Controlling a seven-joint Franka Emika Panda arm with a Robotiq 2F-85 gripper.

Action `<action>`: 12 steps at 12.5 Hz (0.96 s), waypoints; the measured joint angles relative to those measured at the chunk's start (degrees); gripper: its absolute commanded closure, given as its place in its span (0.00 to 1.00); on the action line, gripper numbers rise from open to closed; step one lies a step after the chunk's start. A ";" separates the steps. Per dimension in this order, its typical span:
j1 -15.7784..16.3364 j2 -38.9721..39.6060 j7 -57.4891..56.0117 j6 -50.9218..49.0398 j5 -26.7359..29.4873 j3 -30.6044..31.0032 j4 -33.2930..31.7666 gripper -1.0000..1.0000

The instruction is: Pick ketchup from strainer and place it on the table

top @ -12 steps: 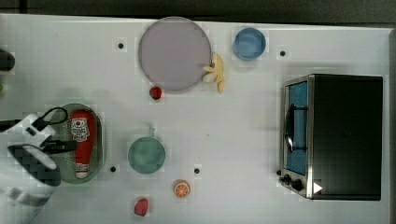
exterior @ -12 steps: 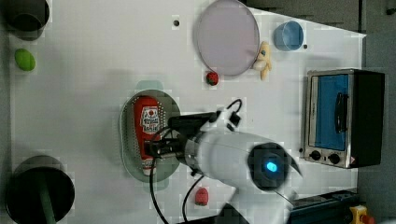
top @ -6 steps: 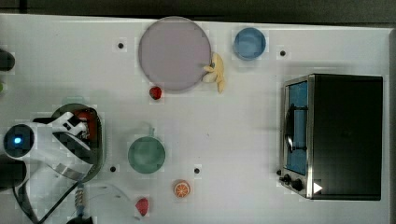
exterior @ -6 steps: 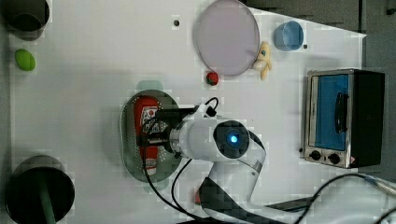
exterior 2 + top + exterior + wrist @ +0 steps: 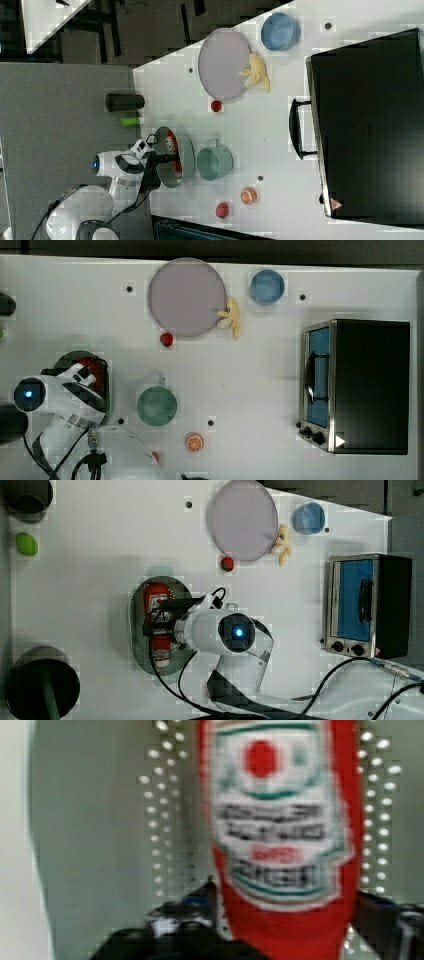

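Observation:
The ketchup [image 5: 154, 596] lies lengthwise in the pale green strainer [image 5: 136, 630] on the white table [image 5: 90, 555]. My gripper [image 5: 159, 624] hangs low over the bottle's middle and hides part of it. In the wrist view the ketchup [image 5: 280, 820] and its white label are close up, and the gripper [image 5: 285, 925] is open, one dark finger [image 5: 192, 905] on each side of the red body. The top view shows a bit of red ketchup [image 5: 94, 369] and strainer [image 5: 75, 356] rim past my arm. In the right view the gripper [image 5: 167, 161] is above the strainer [image 5: 186, 155].
A darker green cup [image 5: 156, 406] stands just to the top view's right of the strainer. Farther off are a purple plate [image 5: 187, 296], a blue bowl [image 5: 267, 286], a banana [image 5: 232, 320], a small red fruit [image 5: 166, 339], an orange slice [image 5: 194, 442] and a toaster oven [image 5: 360, 385].
My arm has come down lower over the strainer, and the hand now covers much of the ketchup. The bottle has not moved.

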 measured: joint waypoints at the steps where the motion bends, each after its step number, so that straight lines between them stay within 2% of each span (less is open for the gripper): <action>1: 0.17 0.06 0.41 -0.34 -0.17 -0.22 0.22 0.40; 6: -0.48 -2.94 0.99 -4.25 1.90 1.29 0.34 0.40; 8: -1.20 -8.64 1.04 -7.02 6.92 3.19 0.00 0.40; 11: -3.23 -20.59 1.04 -11.83 17.78 6.15 0.90 0.40; 12: -4.07 -23.47 0.92 -14.41 18.35 7.30 2.35 0.40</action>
